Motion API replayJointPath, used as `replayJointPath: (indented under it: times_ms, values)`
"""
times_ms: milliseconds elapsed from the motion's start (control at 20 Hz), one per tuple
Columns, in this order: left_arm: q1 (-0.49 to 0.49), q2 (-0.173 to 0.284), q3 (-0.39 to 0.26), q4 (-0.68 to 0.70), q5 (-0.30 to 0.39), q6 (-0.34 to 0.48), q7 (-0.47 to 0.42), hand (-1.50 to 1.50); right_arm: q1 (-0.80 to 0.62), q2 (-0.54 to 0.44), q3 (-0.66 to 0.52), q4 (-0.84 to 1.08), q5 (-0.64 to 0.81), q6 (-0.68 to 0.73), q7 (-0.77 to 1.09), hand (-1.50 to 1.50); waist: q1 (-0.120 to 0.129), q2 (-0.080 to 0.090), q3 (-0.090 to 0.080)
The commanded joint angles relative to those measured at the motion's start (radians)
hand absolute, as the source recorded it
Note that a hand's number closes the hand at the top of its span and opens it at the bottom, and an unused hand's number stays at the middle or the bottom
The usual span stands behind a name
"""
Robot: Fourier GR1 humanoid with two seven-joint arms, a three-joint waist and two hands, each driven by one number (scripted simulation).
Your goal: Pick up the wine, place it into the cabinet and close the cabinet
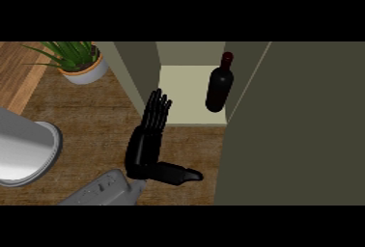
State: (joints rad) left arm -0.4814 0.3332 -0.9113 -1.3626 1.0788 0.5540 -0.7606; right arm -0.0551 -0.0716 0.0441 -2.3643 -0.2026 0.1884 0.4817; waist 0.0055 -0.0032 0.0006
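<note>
Along the right side of the head view, the open cabinet door (292,125) fills the frame as a broad dark olive panel, its near edge slanting down from the cabinet's top corner. Behind it stands the cabinet (139,72), its pale shelf floor showing between the olive side walls. The wooden counter (92,120) spreads to the left and below. At the left edge a large grey rounded object (25,154) sits on the counter; what it is cannot be told. The grey left forearm (103,190) comes up from the lower edge, and its left hand (146,144) is open, fingers straight and pressed together pointing at the cabinet's front left edge, thumb stuck out to the right; it holds nothing. The wine (219,87), a dark bottle, stands upright inside the cabinet on the shelf, near the right wall and apart from the hand. A potted plant (78,60) stands on the counter just left of the cabinet.
</note>
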Motion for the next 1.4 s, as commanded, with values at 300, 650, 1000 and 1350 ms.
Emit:
replayJointPath:
  times_ms: [300,650,1000,1350]
  values:
    - [0.251,0.247,-0.005,-0.320,-0.070,-0.128,-0.008,1.50,0.033,-0.099,0.071,-0.098,-0.105,0.155,0.051,1.50,0.006,-0.001,-0.001]
    - [0.419,0.468,0.089,-0.489,-0.046,-0.233,-0.015,1.50,0.129,-0.067,0.195,-0.166,-0.171,0.174,0.082,1.50,0.011,-0.005,-0.001]
    - [0.587,0.571,0.193,-0.535,-0.025,-0.318,-0.079,-1.50,0.054,0.025,0.476,-0.131,-0.036,0.113,0.154,1.50,0.012,-0.004,-0.002]
    - [0.689,0.670,0.359,-0.512,0.109,-0.454,-0.099,-1.50,-0.110,0.070,0.792,-0.092,0.119,-0.086,0.312,1.50,0.012,-0.010,-0.005]
